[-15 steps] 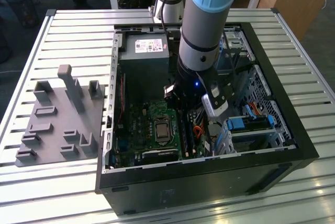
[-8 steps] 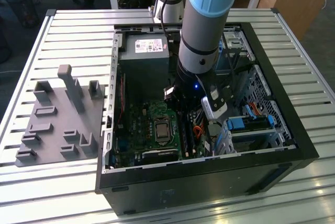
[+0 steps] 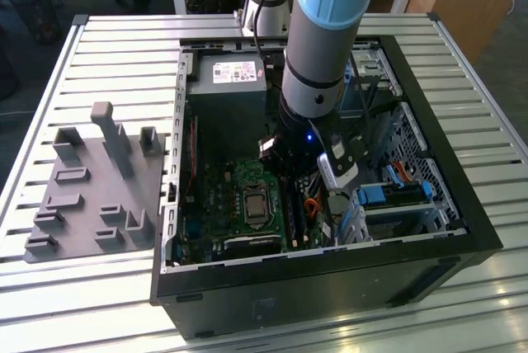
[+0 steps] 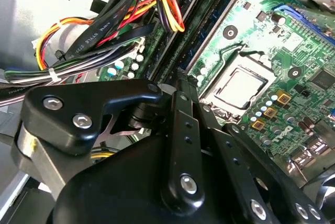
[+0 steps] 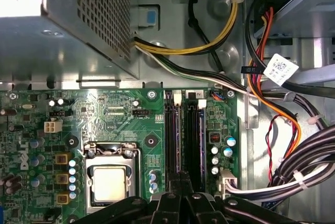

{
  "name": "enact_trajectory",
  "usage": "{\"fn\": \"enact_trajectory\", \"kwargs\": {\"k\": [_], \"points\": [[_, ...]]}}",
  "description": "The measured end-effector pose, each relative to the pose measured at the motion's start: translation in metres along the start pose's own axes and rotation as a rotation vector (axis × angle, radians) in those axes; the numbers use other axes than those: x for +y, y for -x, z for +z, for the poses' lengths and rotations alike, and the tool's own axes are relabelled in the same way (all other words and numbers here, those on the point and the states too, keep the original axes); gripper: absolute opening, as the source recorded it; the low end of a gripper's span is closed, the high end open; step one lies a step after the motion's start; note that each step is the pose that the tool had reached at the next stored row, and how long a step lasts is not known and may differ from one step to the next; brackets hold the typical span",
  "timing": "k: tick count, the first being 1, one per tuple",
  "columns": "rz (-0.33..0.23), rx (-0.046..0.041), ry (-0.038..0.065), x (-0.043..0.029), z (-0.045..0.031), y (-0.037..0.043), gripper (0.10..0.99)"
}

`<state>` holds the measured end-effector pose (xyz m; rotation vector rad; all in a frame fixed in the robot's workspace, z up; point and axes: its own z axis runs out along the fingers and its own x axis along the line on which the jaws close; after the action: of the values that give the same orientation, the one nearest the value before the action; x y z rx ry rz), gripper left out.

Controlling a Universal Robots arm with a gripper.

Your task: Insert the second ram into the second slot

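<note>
Here, gripper fingers pressed together directly over second ram, seated upright in slot.

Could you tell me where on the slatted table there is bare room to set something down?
The slatted table is bare along its front edge and behind the grey fixture block. Inside the case, cables and the arm crowd everything.

The motherboard is green with gold squares and a silver processor. Cables run black, yellow, red and orange. The gripper is black. The arm is grey with pale blue caps. The computer case is black, the fixture plate grey.
</note>
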<state>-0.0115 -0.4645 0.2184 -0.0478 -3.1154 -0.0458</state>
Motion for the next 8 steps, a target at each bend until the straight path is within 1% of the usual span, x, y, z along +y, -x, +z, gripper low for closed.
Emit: {"fn": "enact_trajectory", "kwargs": {"k": [4, 8], "points": [[0.0, 0.0004, -0.001, -0.0003, 0.0034, 0.0002, 0.106], [0.0, -0.0001, 0.001, -0.0001, 0.0029, 0.0003, 0.106]]}}
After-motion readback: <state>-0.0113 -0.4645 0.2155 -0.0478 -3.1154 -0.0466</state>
